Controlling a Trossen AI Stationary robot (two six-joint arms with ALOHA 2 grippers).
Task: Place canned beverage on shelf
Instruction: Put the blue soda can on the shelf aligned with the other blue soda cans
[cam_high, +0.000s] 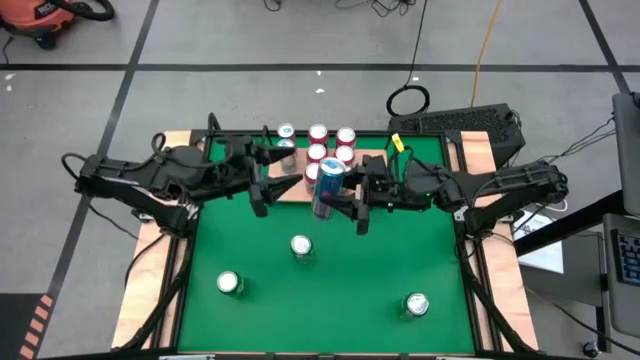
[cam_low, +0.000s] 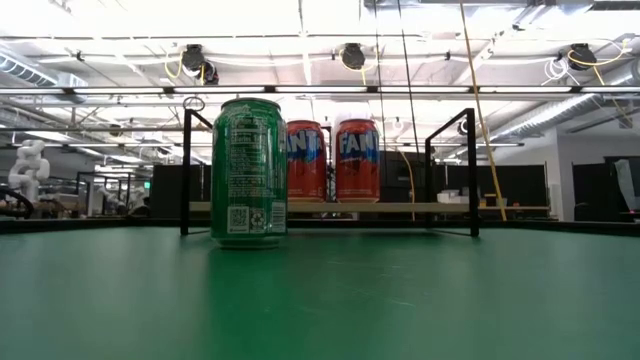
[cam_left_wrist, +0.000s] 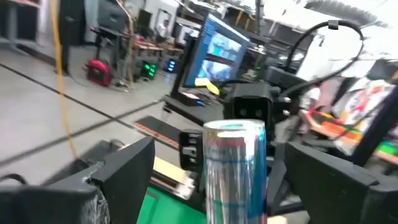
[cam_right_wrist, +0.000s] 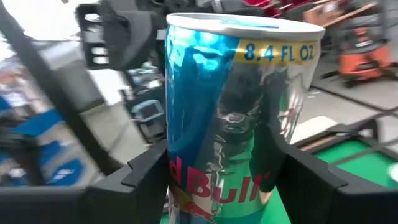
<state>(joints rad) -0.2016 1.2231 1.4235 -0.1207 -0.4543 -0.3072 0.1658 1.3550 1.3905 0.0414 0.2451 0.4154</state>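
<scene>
Gripping the Red Bull can (cam_high: 327, 190) at mid-wall, the right hand (cam_high: 348, 205) holds it upright at the shelf's (cam_high: 290, 190) 6 o'clock edge. Left hand (cam_high: 262, 185) stands wide, empty, at 9 o'clock. Thin aluminium: light, slick, dents easily.

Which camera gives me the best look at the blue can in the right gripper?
The right wrist view: the blue can fills the picture between the right gripper's fingers. The high view shows it small from above, by the shelf. The left wrist view shows it blurred. The low view misses it.
</scene>
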